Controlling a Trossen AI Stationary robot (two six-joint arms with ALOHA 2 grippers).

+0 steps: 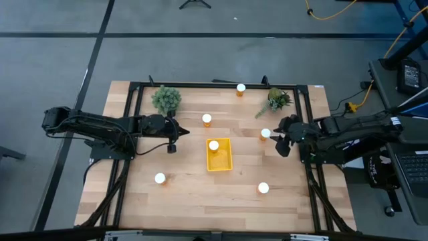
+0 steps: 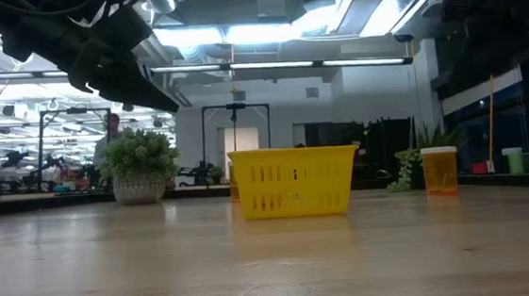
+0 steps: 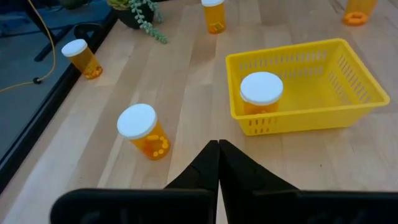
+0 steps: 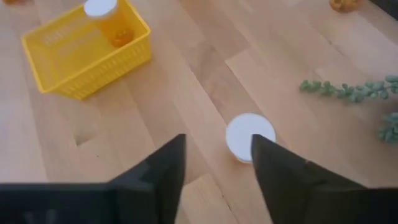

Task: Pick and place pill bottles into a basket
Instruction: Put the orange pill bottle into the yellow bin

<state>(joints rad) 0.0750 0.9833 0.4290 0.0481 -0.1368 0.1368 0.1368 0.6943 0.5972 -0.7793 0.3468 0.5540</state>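
Note:
The yellow basket (image 1: 219,161) stands at the table's middle with one pill bottle (image 1: 213,145) upright in its far end. Other orange, white-capped bottles stand upright on the wood: one (image 1: 206,119) far-left of the basket, one (image 1: 241,88) at the far edge, one (image 1: 265,134) right of the basket, one (image 1: 160,178) near left and one (image 1: 263,188) near right. My left gripper (image 3: 219,146) is shut and empty, left of the basket (image 3: 311,106), with a bottle (image 3: 143,130) beside it. My right gripper (image 4: 217,149) is open, raised just right of a bottle (image 4: 250,137).
Two small green plants stand near the far edge, one at far left (image 1: 166,99) and one at far right (image 1: 276,100). A black frame runs along the table's sides (image 1: 134,120). Bare wood lies between the basket and the near edge.

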